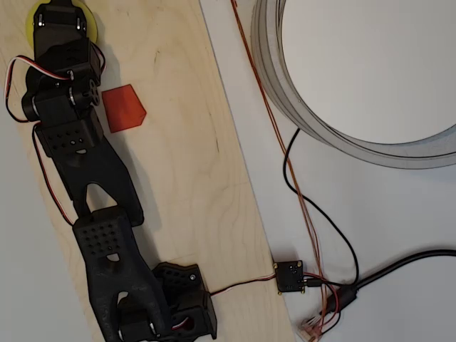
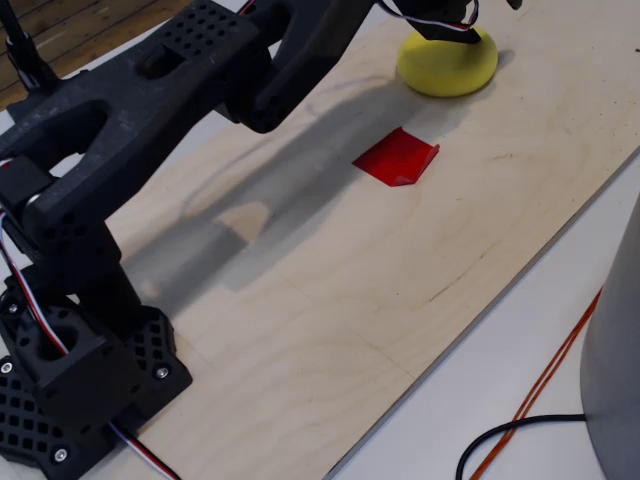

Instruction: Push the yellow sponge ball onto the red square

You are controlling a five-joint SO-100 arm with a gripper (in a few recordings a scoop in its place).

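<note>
- One yellow ball lies on the wooden board, directly beneath the claw, apparently touching it.
- One red square lies flat on the board, near the claw, apart from the ball.
- Claw opening: cannot tell; its fingers are not clearly in view.
- One grey ring and loose cables lie on the counter.

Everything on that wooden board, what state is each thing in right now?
Ball: on the board, off the red patch, gripper reaching over it.
Red patch: bare, one edge lifted off the board.
Gripper: over the ball; open or shut, cannot tell.
Board: flat on the table.
</note>
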